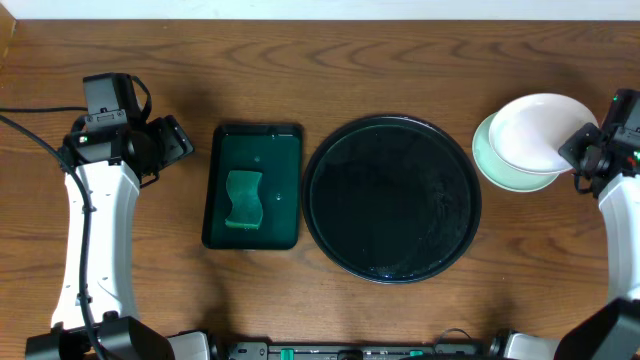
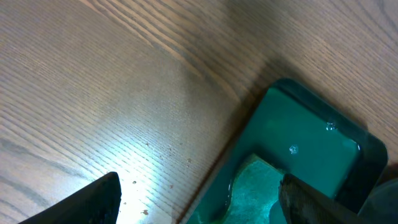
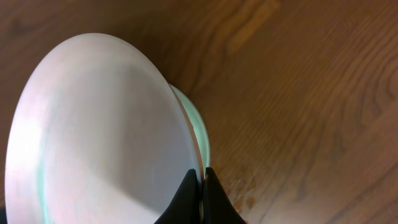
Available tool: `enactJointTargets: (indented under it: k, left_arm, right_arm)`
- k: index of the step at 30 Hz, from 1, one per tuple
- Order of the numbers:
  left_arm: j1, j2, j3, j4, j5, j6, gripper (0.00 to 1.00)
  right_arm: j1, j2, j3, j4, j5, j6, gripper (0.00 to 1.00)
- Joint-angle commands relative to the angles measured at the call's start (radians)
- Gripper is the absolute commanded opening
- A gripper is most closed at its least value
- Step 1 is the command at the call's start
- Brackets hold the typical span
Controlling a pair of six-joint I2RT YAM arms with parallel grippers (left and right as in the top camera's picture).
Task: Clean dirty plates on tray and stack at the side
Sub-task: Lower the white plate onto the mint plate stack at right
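A: Flagging the risk first. The white plate [image 1: 538,130] is pinched at its rim by the right hand [image 3: 200,186], fingers shut thin on the edge. It is held tilted over the mint plate [image 1: 497,165], at the right side of the worktop [image 1: 400,60].
B: Noted. What failure is expected?
A: A slip is judged likely, since only a narrow bit of glossy rim is gripped. If it is let go while tilted, the plate could slide off the mint one or land off-centre. The two are seen offset from above.
B: Third plate?
A: Only one mint rim can be made out. Whether another lies beneath cannot be told.
B: Tray?
A: The black tray [image 1: 318,150] sits in the centre with no plates on it, only wet streaks. The task is judged nearly done.
B: Surroundings?
A: The green tray [image 1: 285,150] is just beside the black one on its left, with the sponge [image 1: 243,198] lying in it. The left hand [image 1: 180,142] is spread wide with nothing held, over bare worktop by the green tray's corner. Nothing is seen blocking the right hand, and the left arm is well apart.
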Motion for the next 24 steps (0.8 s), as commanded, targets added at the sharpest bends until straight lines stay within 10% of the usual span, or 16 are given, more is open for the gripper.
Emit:
enactJointTargets:
  k: [1, 13, 20, 24]
  left_arm:
    - [0.003, -0.002, 0.014, -0.003, -0.013, 0.002, 0.82]
    - [0.003, -0.002, 0.014, -0.003, -0.013, 0.002, 0.81]
    - [0.003, -0.002, 0.014, -0.003, -0.013, 0.002, 0.81]
    - [0.003, -0.002, 0.014, -0.003, -0.013, 0.002, 0.81]
  right_arm:
    - [-0.007, 0.054, 0.005, 0.016, -0.013, -0.020, 0.01]
    - [-0.007, 0.196, 0.005, 0.047, -0.013, -0.021, 0.02]
    - [-0.007, 0.200, 0.005, 0.046, -0.125, -0.119, 0.77]
    - [-0.007, 0.198, 0.005, 0.033, -0.253, -0.243, 0.89]
